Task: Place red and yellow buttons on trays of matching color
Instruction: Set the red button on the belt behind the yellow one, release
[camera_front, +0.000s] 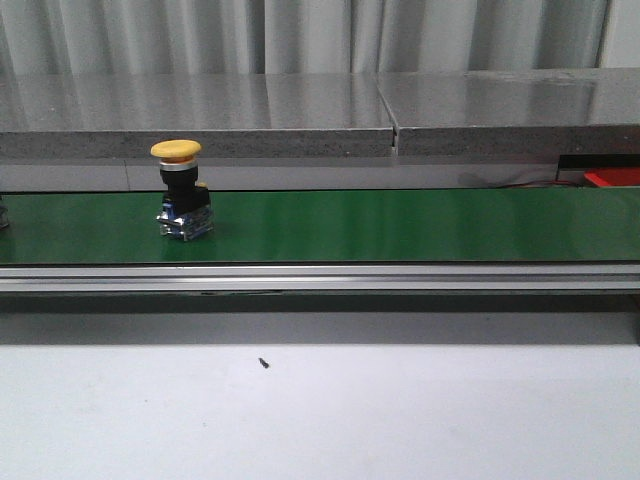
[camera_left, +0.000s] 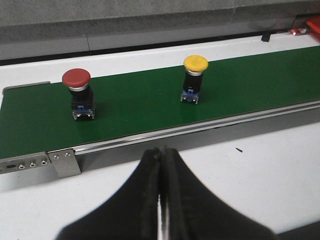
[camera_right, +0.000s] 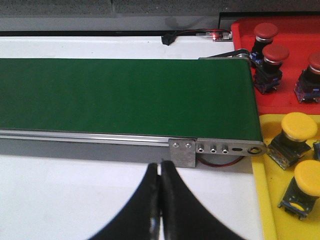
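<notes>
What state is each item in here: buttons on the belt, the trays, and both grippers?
yellow button: upright on the green belt, untouched.
red button: upright on the belt, near its end.
red tray: holds three red buttons in view.
yellow tray: holds two yellow buttons in view, tilted.
left gripper: shut, empty, off the belt.
right gripper: shut, empty.

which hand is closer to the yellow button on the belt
Left. The left hand sits shut just off the belt's near edge, facing the yellow button. The right hand is at the belt's far right end, by the trays.
</notes>
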